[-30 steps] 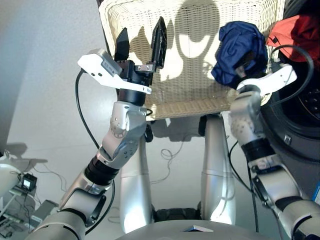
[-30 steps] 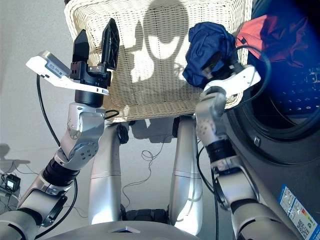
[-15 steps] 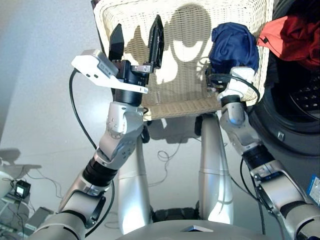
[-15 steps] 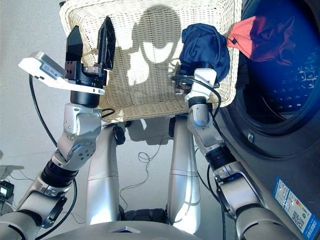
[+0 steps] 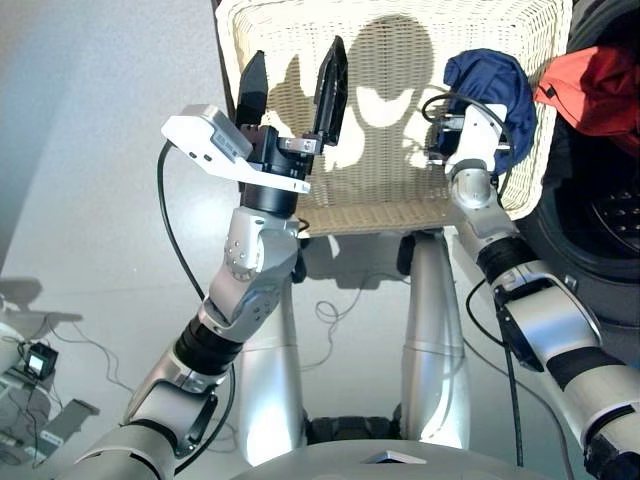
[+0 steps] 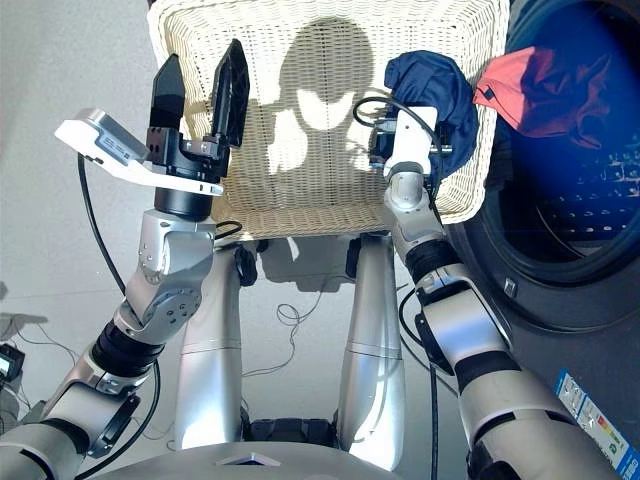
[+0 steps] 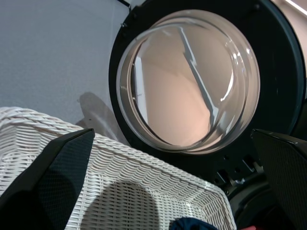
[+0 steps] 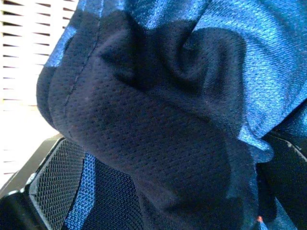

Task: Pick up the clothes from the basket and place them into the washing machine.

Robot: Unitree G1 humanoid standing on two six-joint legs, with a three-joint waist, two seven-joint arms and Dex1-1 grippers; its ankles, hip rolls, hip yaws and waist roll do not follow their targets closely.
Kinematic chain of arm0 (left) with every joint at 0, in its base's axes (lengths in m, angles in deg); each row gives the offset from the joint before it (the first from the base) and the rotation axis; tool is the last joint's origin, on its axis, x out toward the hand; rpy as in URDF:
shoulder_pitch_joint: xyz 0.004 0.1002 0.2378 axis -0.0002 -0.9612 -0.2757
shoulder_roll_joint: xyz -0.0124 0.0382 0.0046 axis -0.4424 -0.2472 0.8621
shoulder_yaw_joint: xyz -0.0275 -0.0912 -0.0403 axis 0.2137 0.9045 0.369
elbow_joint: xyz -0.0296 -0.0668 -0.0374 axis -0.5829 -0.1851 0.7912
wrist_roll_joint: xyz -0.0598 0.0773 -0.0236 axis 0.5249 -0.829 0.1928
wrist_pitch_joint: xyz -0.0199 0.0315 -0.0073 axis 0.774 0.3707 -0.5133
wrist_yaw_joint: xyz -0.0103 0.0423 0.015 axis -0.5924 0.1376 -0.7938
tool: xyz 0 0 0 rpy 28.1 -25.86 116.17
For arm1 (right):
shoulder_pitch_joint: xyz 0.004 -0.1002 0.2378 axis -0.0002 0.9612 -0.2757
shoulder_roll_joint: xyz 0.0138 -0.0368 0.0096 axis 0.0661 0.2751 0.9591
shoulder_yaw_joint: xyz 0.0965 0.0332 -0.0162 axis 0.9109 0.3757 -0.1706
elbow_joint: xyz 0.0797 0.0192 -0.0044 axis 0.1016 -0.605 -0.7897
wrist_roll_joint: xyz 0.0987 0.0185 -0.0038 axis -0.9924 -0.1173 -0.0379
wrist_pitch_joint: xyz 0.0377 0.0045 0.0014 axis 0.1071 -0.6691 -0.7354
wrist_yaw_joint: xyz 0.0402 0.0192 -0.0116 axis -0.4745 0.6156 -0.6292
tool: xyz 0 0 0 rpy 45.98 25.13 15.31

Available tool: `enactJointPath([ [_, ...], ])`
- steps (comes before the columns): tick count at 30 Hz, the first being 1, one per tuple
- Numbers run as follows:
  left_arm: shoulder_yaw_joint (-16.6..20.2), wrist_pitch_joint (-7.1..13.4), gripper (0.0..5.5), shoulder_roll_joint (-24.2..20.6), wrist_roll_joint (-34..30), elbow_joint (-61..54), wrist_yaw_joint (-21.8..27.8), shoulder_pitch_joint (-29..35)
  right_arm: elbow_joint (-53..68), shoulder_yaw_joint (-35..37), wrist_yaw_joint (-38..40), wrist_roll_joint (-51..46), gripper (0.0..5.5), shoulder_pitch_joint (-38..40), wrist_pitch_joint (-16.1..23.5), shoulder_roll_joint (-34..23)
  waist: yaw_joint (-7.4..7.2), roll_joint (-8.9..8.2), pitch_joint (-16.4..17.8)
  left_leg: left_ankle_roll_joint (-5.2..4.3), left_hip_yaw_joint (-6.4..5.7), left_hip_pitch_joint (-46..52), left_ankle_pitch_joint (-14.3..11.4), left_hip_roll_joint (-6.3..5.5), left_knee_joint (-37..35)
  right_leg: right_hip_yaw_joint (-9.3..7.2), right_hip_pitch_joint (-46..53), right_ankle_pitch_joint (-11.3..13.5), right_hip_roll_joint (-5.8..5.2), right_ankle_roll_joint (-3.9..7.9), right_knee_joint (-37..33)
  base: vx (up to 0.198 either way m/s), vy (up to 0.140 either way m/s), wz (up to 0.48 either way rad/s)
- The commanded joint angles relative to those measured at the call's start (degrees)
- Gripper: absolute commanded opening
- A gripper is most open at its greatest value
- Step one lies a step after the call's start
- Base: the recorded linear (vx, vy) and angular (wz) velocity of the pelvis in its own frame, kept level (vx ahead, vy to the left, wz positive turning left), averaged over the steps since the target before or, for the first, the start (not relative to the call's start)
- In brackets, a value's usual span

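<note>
While the left pincer (image 5: 293, 88) hangs released, the right pincer (image 8: 158, 191) is open over the navy garment (image 5: 490, 85), washing machine (image 5: 600, 230) to its right.

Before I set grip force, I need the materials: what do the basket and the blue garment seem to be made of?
The basket: cream-white woven wicker, matt, judging by its interlaced strands. The blue garment: soft navy knit, probably sports mesh, with tiny holes and a slight sheen on the folds.
</note>
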Motion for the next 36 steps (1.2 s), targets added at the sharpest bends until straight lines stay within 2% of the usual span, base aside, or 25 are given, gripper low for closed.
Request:
enactJointPath([
  [1, 1.0, 3.3, 5.5, -1.0, -1.2, -6.8, 1.4, 0.1, -4.5, -1.2, 0.0, -1.6, 5.5, -4.2, -1.5, -2.6, 1.26, 3.2, -0.9, 0.03, 2.07, 0.3, 1.5, 0.98, -1.9, -0.04, 2.5, -2.3, 0.55, 1.89, -0.4, 0.0, 0.0, 0.0],
  [9, 0.3, 2.7, 5.5, -1.3, -1.9, -6.4, 0.9, 1.0, -10.5, -1.7, -0.5, -2.4, 5.5, -7.6, -3.2, -5.4, 1.56, 3.74, -0.9, -0.48, 1.72, -0.3, 1.3, 1.14, -1.1, -0.52, 1.9, -2.8, 0.41, 1.73, 0.7, 0.0, 0.0, 0.0],
  [10, 0.3, 2.5, 5.5, -1.3, -1.9, -6.3, 1.1, 1.0, -10.8, -1.9, -0.9, -2.6, 2.48, -7.7, -3.3, -5.5, 1.49, 3.76, -0.9, -0.52, 1.79, -0.3, 1.4, 1.15, -1.2, -0.62, 1.8, -2.8, 0.42, 1.71, 0.7, 0.0, 0.0, 0.0],
  [11, 0.3, 2.5, 5.5, -1.3, -2.1, -6.3, 1.1, 0.9, -10.9, -2.0, -1.2, -2.5, 0.0, -7.6, -3.4, -5.5, 1.48, 3.7, -0.9, -0.51, 1.74, -0.3, 1.5, 1.15, -1.3, -0.78, 1.9, -2.8, 0.38, 1.68, 0.6, 0.0, 0.0, 0.0],
  [19, 1.2, 2.3, 5.5, -1.6, -2.7, -6.3, 0.9, 0.8, -4.2, -2.0, 0.4, -1.5, 0.0, -3.5, -1.7, -5.0, 0.5, 2.74, -0.9, -0.49, 1.56, 0.1, 1.8, 1.11, -2.4, -1.01, 2.3, -2.5, 0.68, 1.73, -0.6, 0.0, 0.0, 0.0],
  [23, 2.6, 2.3, 5.5, -1.8, -3.7, -6.3, 0.3, 0.3, 10.6, 0.1, 2.6, -0.8, 0.0, 4.6, 0.8, -5.6, -0.8, 1.46, -0.9, -0.41, 1.51, 0.2, 2.1, 1.08, -3.0, -1.22, 2.4, -2.3, 0.65, 2.0, -1.1, 0.0, 0.0, 0.0],
  [26, 3.5, 2.8, 5.5, -1.5, -4.4, -6.3, -0.3, -0.3, 24.4, 6.0, 5.6, -1.9, 0.0, 15.0, 4.8, -5.3, -2.02, -0.16, -0.9, -0.16, 1.13, 0.7, 1.9, 1.01, -3.5, -1.5, 2.9, -2.2, 0.68, 2.33, -1.6, 0.0, 0.0, 0.0],
  [27, 3.4, 2.8, 5.5, -1.5, -4.4, -6.3, -0.3, -0.4, 24.7, 6.1, 5.7, -1.7, 0.0, 15.3, 4.7, -5.2, -1.93, -0.18, -0.9, -0.16, 1.14, 0.8, 1.9, 1.01, -3.5, -1.5, 3.0, -2.2, 0.68, 2.34, -1.6, 0.0, 0.0, 0.0],
  [29, 3.8, 3.3, 5.5, -1.2, -4.9, -6.2, -0.9, -0.5, 30.1, 12.1, 9.4, -1.5, 0.0, 21.7, 8.0, -3.4, -2.64, -0.69, -0.9, 0.09, 0.92, 1.0, 1.7, 0.98, -3.5, -1.53, 3.3, -2.4, 0.61, 2.46, -1.5, 0.0, 0.0, 0.0],
  [30, 3.7, 3.3, 5.5, -1.3, -5.0, -6.3, -0.9, -0.5, 30.4, 12.2, 9.5, -1.3, 0.0, 22.0, 7.9, -3.4, -2.54, -0.7, -0.9, 0.09, 0.92, 1.0, 1.7, 0.98, -3.5, -1.53, 3.4, -2.4, 0.61, 2.46, -1.5, 0.0, 0.0, 0.0],
  [33, 4.5, 4.0, 5.5, -1.7, -5.7, -6.6, -1.3, -1.0, 31.1, 19.1, 17.4, 3.6, 0.0, 25.6, 9.3, -3.7, -2.87, -0.92, -0.9, 0.13, 0.58, 1.7, 1.5, 0.89, -3.7, -1.72, 4.1, -2.7, 0.41, 2.56, -1.4, 0.0, 0.0, 0.0],
  [36, 4.6, 4.4, 5.5, -1.9, -5.9, -7.0, -1.3, -1.0, 28.8, 21.6, 21.0, 5.2, 0.0, 25.0, 9.1, -5.1, -2.65, -0.88, -0.9, 0.09, 0.37, 2.0, 1.4, 0.81, -3.8, -1.85, 4.6, -2.8, 0.35, 2.57, -1.7, 0.0, 0.0, 0.0],
])
